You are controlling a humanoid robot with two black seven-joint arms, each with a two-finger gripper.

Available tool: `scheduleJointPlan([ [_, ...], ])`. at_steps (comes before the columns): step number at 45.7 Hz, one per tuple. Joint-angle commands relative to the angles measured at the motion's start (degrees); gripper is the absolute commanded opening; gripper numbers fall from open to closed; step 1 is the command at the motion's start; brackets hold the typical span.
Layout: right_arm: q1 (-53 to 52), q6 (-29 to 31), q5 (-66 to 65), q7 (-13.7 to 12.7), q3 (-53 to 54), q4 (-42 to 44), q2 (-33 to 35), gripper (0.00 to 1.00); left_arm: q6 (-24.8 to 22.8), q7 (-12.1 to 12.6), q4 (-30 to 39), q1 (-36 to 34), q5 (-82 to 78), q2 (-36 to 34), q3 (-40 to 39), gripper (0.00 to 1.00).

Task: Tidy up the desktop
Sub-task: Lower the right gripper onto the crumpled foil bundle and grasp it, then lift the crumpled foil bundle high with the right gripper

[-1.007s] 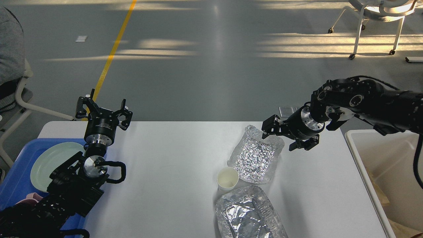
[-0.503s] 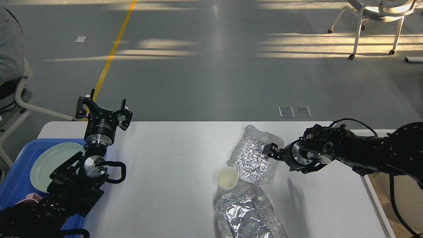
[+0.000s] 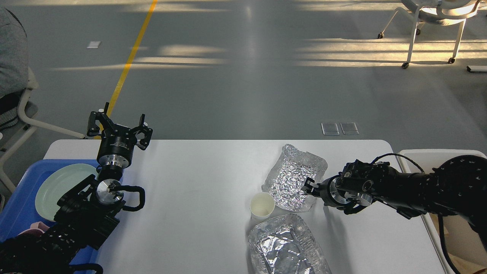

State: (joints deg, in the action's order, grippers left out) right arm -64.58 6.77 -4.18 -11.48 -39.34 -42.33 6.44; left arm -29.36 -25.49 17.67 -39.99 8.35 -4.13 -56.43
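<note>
Left gripper [image 3: 119,128] stood upright over far-left edge of desktop [image 3: 198,198], fingers spread wide, empty, touching nothing. Right gripper [image 3: 309,187] lay low over desktop, tip at right edge of crumpled foil tray [image 3: 293,177]; finger gap could not be told, seen dark and end-on. Paper cup [image 3: 261,205] stood between that tray and second foil tray [image 3: 283,245]. Blue tray [image 3: 17,205] with pale plate [image 3: 61,184] at left.

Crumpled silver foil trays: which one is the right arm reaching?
The farther crumpled foil tray, beyond the white paper cup; the nearer foil tray lies untouched.
</note>
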Motion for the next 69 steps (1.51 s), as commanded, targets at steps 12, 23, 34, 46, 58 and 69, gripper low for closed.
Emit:
scheduleJointPlan([
  [12,0.06,0.17,0.14,0.41,0.32,-0.47,-0.02,0.0,0.0,0.0,0.0,0.0,0.0,0.0,0.0,1.0],
  [23,-1.34,0.44,0.23,0.5,2.16,-1.0,0.07,0.0,0.0,0.0,0.0,0.0,0.0,0.0,0.0,1.0],
  [34,-5.82,1.14,0.23,0.41,4.45,-4.33,2.52,0.0,0.0,0.0,0.0,0.0,0.0,0.0,0.0,1.0],
  [46,-18.21,8.07,0.23,0.14,4.63,-11.27,8.15,0.0,0.0,0.0,0.0,0.0,0.0,0.0,0.0,1.0],
  [58,-35.87,37.32,0.4,0.06,4.89,-14.88,17.2,0.0,0.0,0.0,0.0,0.0,0.0,0.0,0.0,1.0],
  [69,-48.53,48.23,0.49,0.06,7.44,-17.43,25.02,0.0,0.0,0.0,0.0,0.0,0.0,0.0,0.0,1.0],
])
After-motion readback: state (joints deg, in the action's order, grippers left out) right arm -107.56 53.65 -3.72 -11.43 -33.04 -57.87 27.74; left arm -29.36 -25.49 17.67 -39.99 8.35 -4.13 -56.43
